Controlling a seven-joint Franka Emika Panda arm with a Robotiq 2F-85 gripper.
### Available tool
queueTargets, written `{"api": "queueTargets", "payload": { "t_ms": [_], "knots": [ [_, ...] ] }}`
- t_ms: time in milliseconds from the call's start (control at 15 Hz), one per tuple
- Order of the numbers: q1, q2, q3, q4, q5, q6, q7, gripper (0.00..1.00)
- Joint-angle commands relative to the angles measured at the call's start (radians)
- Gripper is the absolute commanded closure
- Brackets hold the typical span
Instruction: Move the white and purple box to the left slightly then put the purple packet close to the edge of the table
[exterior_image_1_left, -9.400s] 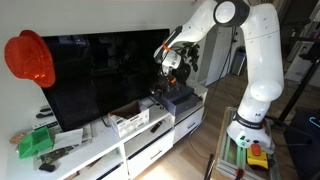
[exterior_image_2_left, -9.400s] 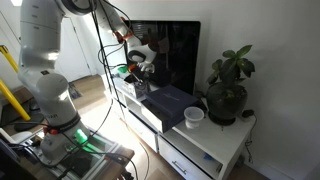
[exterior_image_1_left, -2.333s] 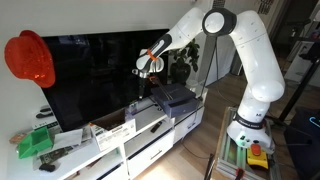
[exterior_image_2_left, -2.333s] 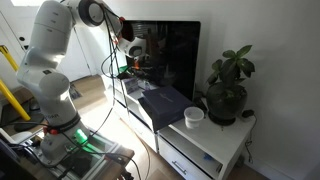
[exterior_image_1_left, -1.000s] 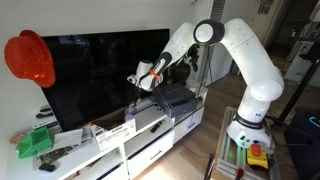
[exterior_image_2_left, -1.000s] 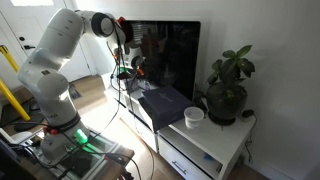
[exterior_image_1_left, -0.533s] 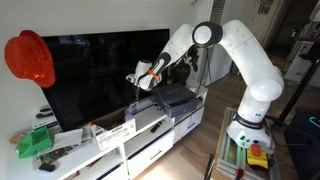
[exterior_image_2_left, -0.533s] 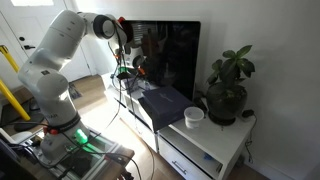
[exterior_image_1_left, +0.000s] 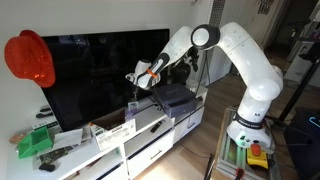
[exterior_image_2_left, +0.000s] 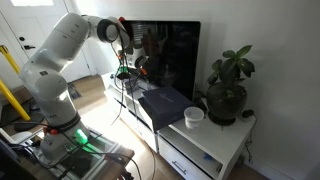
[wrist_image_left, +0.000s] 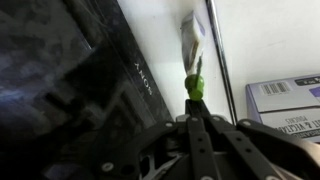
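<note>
**Gripper clenched on packet at the rear of the cabinet top**

In the wrist view, the gripper (wrist_image_left: 195, 113) is clenched. Its two dark fingers meet at a point on the near, green end of a small flat packet (wrist_image_left: 192, 45). The far part of the packet shows pale, with a faint purple tint at its far edge.

The packet sits over the long low white cabinet serving as the table (exterior_image_1_left: 150, 148), toward its rear edge. It is close beside the lower edge of the large black television (exterior_image_1_left: 90, 75).

The white rectangular carton with purple markings (wrist_image_left: 285, 100) stands just to one side of the packet, apart from it and nearer the front edge.

In an exterior view, the carton sits between a green object (exterior_image_1_left: 35, 142) near one end of the top and a dark grey box-shaped device (exterior_image_1_left: 177, 97) toward the other.
</note>
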Motion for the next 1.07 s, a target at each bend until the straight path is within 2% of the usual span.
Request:
{"api": "queueTargets", "payload": {
  "t_ms": [0,467,1000],
  "knots": [
    [-0.024,0.0,0.021,0.023,-0.016,-0.053,-0.002,1.0],
    [-0.006,-0.138,0.007,-0.1,-0.013,-0.134,0.006,1.0],
    [-0.034,-0.279,0.059,-0.281,0.032,-0.205,-0.039,1.0]
  ]
}}
